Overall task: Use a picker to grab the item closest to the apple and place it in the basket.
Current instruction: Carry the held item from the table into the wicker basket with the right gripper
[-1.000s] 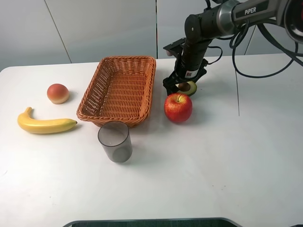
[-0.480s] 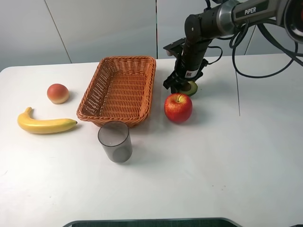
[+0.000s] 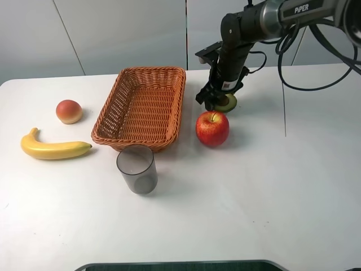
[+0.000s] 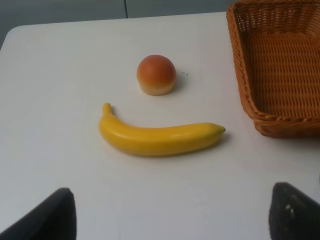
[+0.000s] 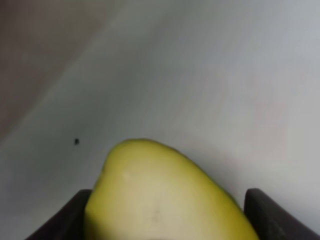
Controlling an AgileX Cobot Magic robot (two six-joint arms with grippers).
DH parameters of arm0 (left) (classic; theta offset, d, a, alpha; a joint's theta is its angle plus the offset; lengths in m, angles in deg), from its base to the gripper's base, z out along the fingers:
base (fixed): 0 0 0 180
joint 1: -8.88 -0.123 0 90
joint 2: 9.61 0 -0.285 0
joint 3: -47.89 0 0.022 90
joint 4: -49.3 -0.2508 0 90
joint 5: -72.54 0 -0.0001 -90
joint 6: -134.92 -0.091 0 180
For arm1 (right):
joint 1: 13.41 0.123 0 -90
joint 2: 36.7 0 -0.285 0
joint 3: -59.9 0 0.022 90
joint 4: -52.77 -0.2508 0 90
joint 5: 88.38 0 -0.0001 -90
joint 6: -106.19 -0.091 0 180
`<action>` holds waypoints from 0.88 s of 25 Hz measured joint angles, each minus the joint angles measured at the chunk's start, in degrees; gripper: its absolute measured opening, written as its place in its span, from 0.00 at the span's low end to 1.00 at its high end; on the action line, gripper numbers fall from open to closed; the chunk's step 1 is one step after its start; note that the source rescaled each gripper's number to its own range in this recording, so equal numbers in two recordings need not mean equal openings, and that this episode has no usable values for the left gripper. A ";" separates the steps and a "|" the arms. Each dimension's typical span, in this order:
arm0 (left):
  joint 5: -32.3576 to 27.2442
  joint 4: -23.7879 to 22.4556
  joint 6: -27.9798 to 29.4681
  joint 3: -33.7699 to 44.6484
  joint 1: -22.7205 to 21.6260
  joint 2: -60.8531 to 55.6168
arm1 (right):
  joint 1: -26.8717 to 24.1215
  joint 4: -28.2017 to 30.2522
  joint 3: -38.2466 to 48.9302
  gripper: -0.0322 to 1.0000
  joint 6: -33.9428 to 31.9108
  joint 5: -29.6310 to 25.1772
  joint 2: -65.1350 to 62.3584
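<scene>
Avocado half (image 3: 228, 103): held by my right gripper (image 3: 217, 100), upper right of centre in the high view, just above the apple (image 3: 212, 128) in the frame and apart from it. I can't tell whether it touches the table (image 3: 271, 186).
Right gripper: clamped on the avocado half. In its wrist view the pale green flesh (image 5: 165, 200) fills the gap between two dark fingers (image 5: 62, 220).
Left gripper (image 4: 167, 217): fingers spread wide with nothing between them, above the banana (image 4: 160, 137) and peach (image 4: 156, 74).
Basket (image 3: 141, 104): wicker, left of the apple, its right rim beside my right gripper.
Cup (image 3: 137, 169): grey, just below the basket's near end.
</scene>
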 joint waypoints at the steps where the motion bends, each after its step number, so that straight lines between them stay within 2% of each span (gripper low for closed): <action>1: 0.00 0.00 0.00 0.00 0.00 0.04 | 0.00 0.50 0.00 0.07 -0.15 -0.13 -0.99; 8: 0.00 0.00 0.00 0.00 0.00 0.04 | 0.12 1.34 0.00 0.07 -3.04 -4.34 -9.58; 14: 0.00 0.00 0.00 0.00 0.00 0.04 | 2.87 -0.11 0.00 0.07 -6.33 -8.48 -15.11; 18: 0.00 0.00 0.00 0.00 0.00 0.04 | 5.77 -1.77 -1.02 0.07 -6.78 -9.00 -15.86; 22: 0.00 0.00 0.00 0.00 0.00 0.04 | 9.25 -2.03 -3.45 0.07 -7.01 -6.79 -15.62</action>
